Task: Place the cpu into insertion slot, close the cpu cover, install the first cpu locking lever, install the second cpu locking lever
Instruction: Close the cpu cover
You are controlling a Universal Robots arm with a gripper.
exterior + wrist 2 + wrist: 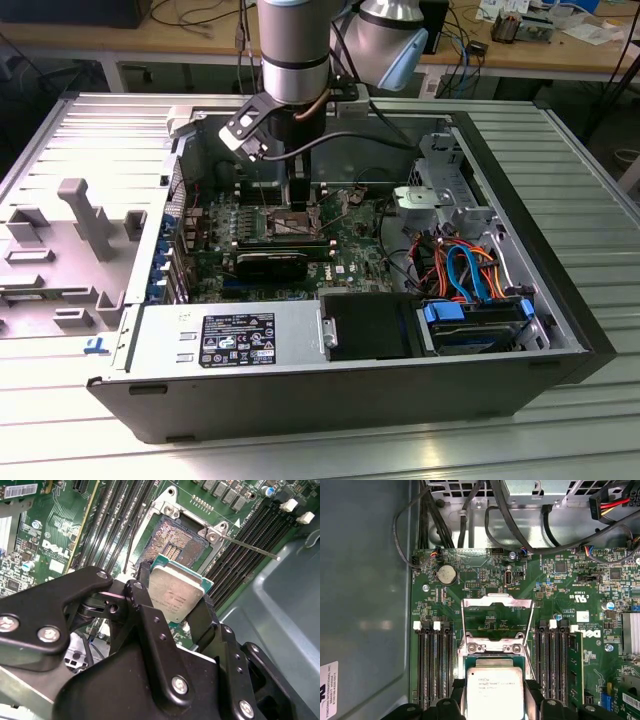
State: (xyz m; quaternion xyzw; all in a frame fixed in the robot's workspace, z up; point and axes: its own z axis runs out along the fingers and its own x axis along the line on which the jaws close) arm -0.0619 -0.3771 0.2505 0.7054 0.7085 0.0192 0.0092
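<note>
The hand point(174, 599) is clamped on the cpu point(177, 587), one finger on each of two opposite edges, silver top facing up. The chip hangs right at the insertion slot point(172, 539) and looks clear of it, not seated: in the second wrist view the slot's bare contact field shows past the chip's edge. In the first wrist view the cpu cover point(497, 600) stands swung open at the slot's edge away from the hand, green board visible through its window. One locking lever point(250, 547) juts out free over the memory slots point(270, 517). In the exterior view the arm reaches straight down into the open computer case point(300, 400), which lies on the ribbed metal worktop point(560, 440).
</note>
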